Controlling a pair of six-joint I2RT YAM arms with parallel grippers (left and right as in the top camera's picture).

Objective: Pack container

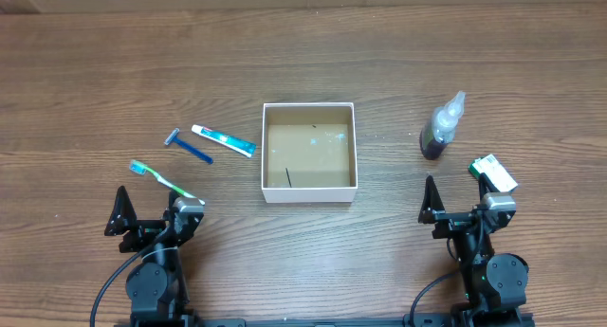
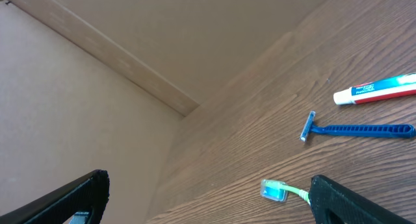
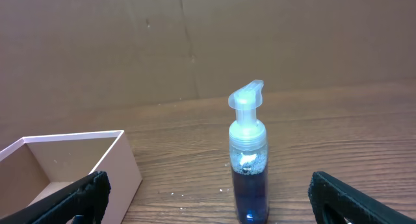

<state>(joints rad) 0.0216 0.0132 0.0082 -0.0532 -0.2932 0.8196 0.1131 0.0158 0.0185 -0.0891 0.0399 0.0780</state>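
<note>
Cardboard box (image 1: 309,194), white outside, brown inside, set at the middle of a wooden table (image 1: 95,71); empty apart from a few dark marks. Off to its left, all loose on the wood: toothpaste tube (image 1: 224,140), blue razor (image 1: 190,148) just beside it, green toothbrush (image 1: 167,181) nearer the left gripper (image 1: 152,208). Off to its right: clear pump bottle (image 1: 442,128) of dark liquid, then a small white-and-green packet (image 1: 494,173) close by the right gripper (image 1: 462,202). Both grippers raised at the near edge, jaws spread wide, gripping nothing. Judged from this: packing not yet begun, all five items left to lift in, toothbrush and packet closest to hand.
</note>
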